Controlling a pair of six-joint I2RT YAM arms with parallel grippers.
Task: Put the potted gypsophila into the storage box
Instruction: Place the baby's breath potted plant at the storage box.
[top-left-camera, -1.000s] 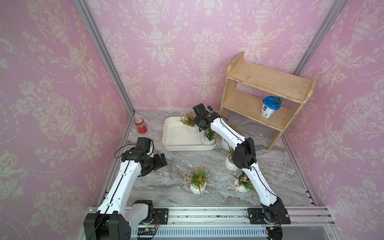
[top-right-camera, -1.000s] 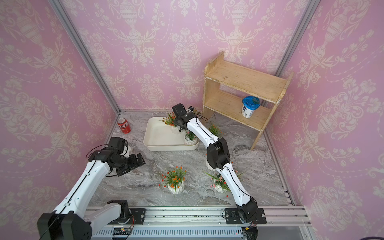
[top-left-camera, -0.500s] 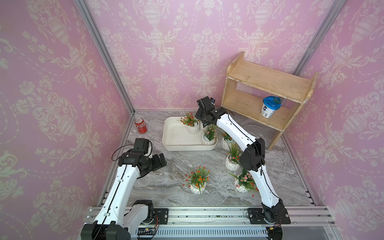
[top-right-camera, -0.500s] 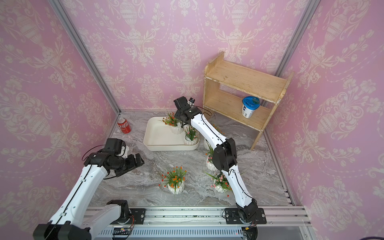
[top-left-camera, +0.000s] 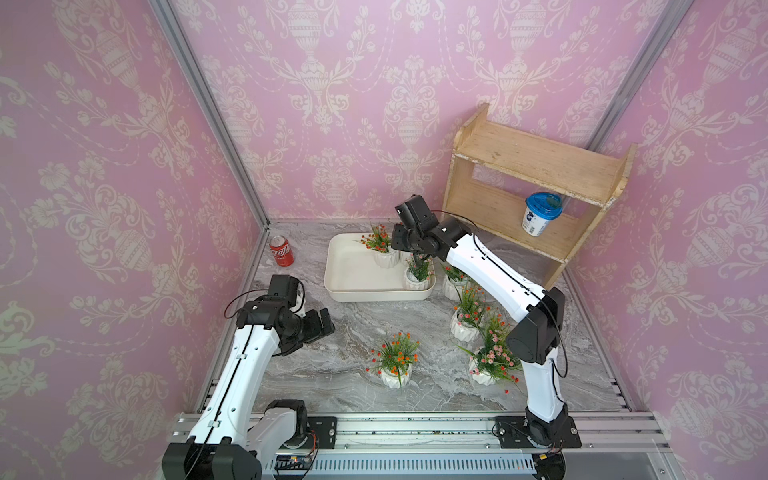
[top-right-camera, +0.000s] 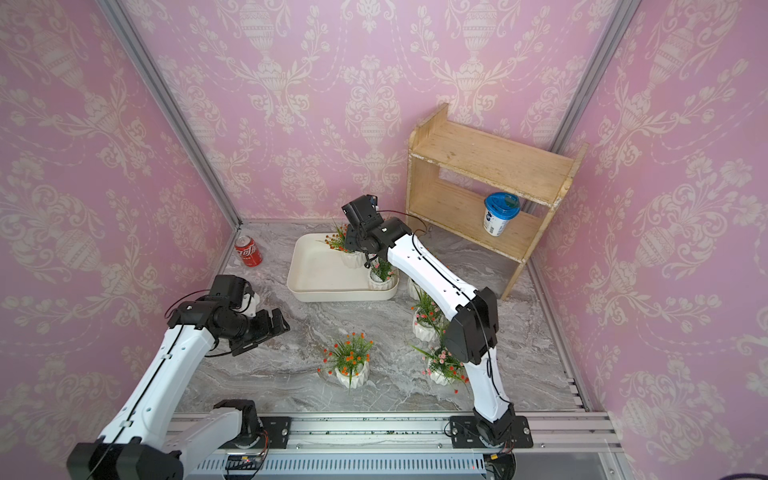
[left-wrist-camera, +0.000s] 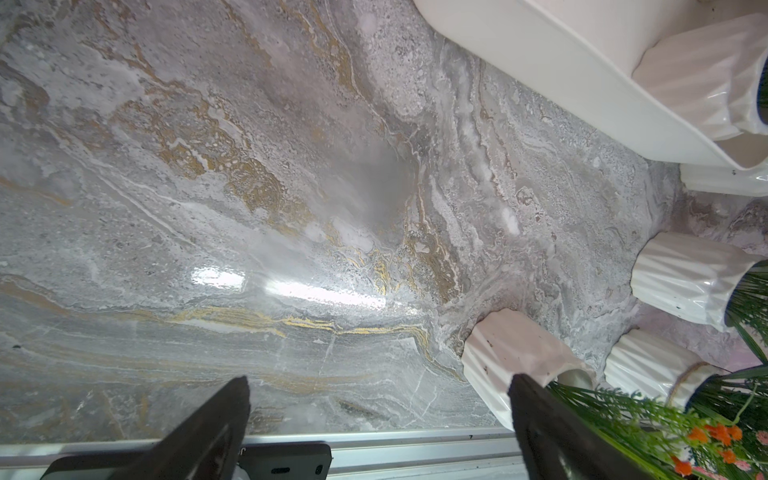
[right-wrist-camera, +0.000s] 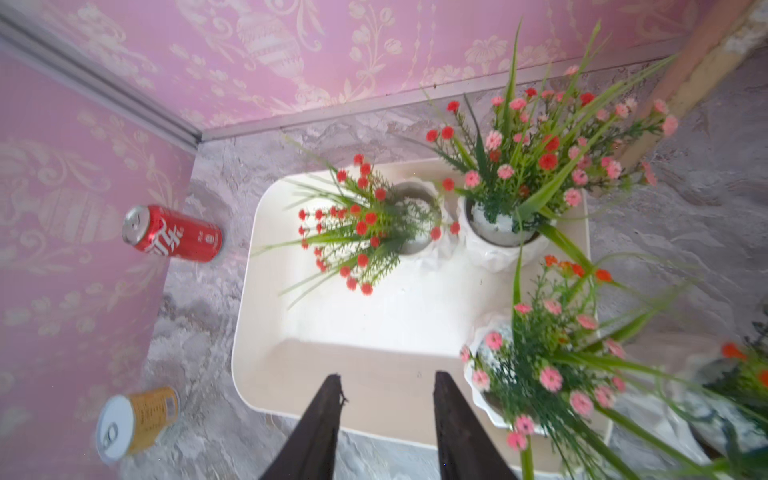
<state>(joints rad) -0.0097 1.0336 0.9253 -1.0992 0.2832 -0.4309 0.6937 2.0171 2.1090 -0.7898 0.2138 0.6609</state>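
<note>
The storage box (top-left-camera: 353, 286) is a cream bin at the back of the marble table. Three potted gypsophila stand along its right side: a red-flowered one (right-wrist-camera: 411, 220) and two pink-flowered ones (right-wrist-camera: 498, 237) (right-wrist-camera: 486, 374). Several more stand on the table: an orange-flowered one (top-left-camera: 395, 374) in front and three near the right arm (top-left-camera: 453, 286) (top-left-camera: 463, 328) (top-left-camera: 484, 374). My right gripper (right-wrist-camera: 386, 386) hovers over the box's back right part, open and holding nothing. My left gripper (top-left-camera: 326, 324) (left-wrist-camera: 378, 382) hangs wide open and empty left of the orange-flowered pot (left-wrist-camera: 511, 353).
A red cola can (top-left-camera: 281, 250) stands at the back left by the wall. A yellow can (right-wrist-camera: 137, 419) stands nearer the left arm. The wooden two-tier shelf (top-left-camera: 536, 166) at the back right holds a blue-lidded cup (top-left-camera: 540, 214).
My right gripper has lifted up off the pots in the box and its jaws have spread apart. The left arm has shifted only slightly.
</note>
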